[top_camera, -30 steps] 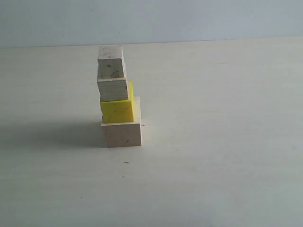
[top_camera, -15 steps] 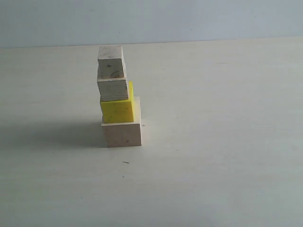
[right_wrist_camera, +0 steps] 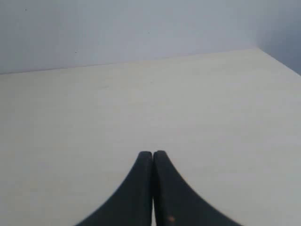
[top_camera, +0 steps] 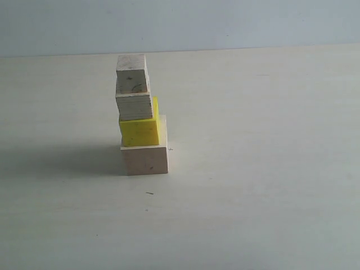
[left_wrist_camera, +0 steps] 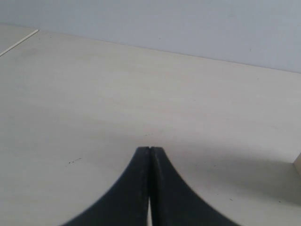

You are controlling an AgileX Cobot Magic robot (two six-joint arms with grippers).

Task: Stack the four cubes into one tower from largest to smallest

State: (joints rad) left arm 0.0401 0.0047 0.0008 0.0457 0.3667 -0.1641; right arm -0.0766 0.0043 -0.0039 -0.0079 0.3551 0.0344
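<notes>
The tower stands left of centre on the pale table in the exterior view. Its base is the big pale wood cube (top_camera: 144, 160). On that sits the yellow cube (top_camera: 139, 131), then a smaller wood cube with layered edges (top_camera: 134, 106), and the smallest wood cube (top_camera: 132, 73) on top. Neither arm appears in the exterior view. My left gripper (left_wrist_camera: 149, 149) is shut with nothing in it, over bare table. A sliver of pale wood (left_wrist_camera: 297, 164) shows at the edge of the left wrist view. My right gripper (right_wrist_camera: 153, 153) is also shut and empty, away from the cubes.
The table (top_camera: 253, 169) is a pale wooden surface that ends at a light blue-grey wall (top_camera: 225, 22) behind. A table edge (left_wrist_camera: 19, 42) shows in the left wrist view, and a corner of the table (right_wrist_camera: 263, 49) in the right wrist view.
</notes>
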